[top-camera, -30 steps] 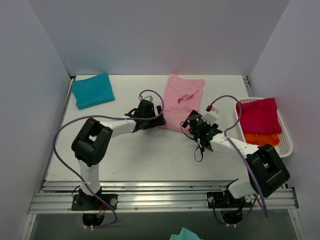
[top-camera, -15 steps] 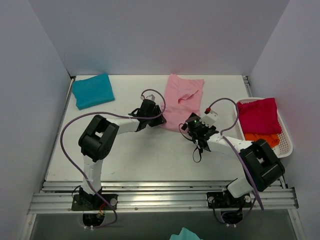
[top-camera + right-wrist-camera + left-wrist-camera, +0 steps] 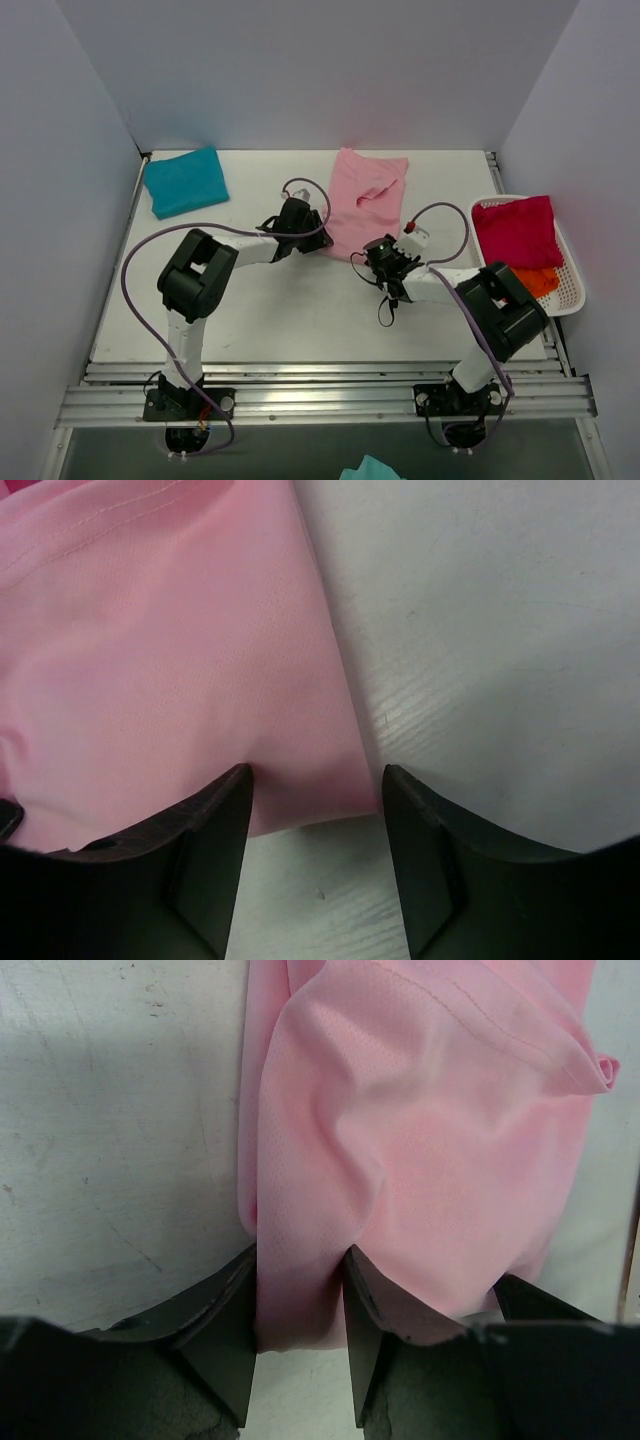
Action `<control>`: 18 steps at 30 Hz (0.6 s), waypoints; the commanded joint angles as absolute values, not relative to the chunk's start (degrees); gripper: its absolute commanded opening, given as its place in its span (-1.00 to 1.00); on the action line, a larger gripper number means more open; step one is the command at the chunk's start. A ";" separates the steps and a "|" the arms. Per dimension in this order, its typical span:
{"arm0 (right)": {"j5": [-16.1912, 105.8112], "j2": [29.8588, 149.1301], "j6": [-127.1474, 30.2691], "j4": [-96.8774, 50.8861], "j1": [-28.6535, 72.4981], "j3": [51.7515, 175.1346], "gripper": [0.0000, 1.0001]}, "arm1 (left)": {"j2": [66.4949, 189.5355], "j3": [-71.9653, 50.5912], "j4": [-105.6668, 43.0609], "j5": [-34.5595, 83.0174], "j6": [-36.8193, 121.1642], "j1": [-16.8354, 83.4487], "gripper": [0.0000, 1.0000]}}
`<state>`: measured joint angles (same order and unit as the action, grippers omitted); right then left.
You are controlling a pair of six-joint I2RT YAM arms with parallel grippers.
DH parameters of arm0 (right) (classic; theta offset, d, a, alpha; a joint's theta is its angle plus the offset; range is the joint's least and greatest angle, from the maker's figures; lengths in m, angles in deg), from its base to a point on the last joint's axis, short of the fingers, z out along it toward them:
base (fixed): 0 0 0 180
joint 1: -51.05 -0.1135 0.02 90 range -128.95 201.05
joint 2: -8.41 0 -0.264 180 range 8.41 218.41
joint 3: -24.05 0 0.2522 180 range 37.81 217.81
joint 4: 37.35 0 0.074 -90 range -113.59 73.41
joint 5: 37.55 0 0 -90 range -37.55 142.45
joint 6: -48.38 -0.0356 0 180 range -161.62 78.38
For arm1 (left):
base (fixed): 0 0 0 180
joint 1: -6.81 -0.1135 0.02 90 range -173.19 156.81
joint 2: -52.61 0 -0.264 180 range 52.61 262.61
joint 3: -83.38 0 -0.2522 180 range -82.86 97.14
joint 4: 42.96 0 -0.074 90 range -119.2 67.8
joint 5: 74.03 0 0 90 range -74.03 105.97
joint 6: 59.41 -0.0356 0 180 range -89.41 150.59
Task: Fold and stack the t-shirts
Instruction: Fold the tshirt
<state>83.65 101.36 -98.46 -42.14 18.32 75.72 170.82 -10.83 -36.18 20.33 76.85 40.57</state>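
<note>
The left gripper (image 3: 300,1295) straddles a bunched near-left hem of the light pink t-shirt (image 3: 365,195). The right gripper (image 3: 315,805) straddles its near-right corner, fingers not clenched. The shirt lies mid-bench (image 3: 300,320), far side rumpled. It looks light and limp, and is best held at both corners.

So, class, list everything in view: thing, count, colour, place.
pink t-shirt: one, light pink, rumpled, table's far middle
teal t-shirt: one, teal-blue, folded, far left corner
magenta-red t-shirt: one, magenta-red, in the basket, on top
orange t-shirt: one, orange, in the basket, beneath it
basket: one, white, table's right side
table: one, white
teal cloth: one, teal, below the table's near edge
cables: two, purple, along the arms
left gripper: one, black, part open astride the pink t-shirt's near edge
right gripper: one, black, open astride its near right corner
</note>
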 commanded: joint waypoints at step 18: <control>88.04 98.00 -100.59 -36.36 12.47 74.90 -1.00 | 164.34 -19.21 -36.84 18.00 78.40 41.34 -0.53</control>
<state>86.06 103.17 -99.38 -44.17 15.02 75.54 168.88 -15.48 -38.54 20.37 78.03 40.41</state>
